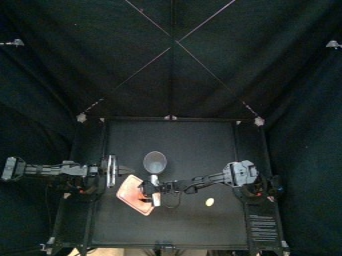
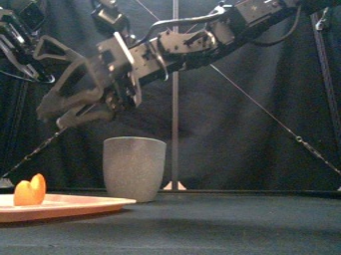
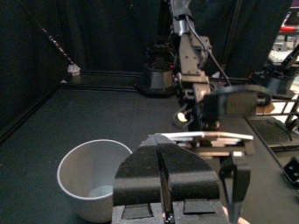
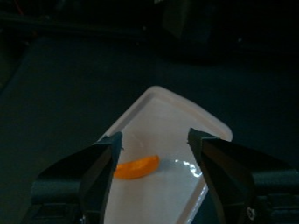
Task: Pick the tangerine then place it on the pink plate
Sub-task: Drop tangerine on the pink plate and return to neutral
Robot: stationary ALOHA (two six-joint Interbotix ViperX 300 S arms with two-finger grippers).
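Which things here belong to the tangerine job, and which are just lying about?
Job: tangerine, lying on the pink tray; right gripper, open above it.
Lying about: grey cup; small pale toy; left gripper, shut, resting at the table's left.

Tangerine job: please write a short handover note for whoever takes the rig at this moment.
Right gripper: jaws open, empty, above the pink tray.
Left gripper: jaws shut, empty, rests near the grey cup.
Tangerine: lies loose on the tray, under the right jaws.
Done: the placing, it seems.
To do: pull the right arm away.
Another small pale toy lies on the table.
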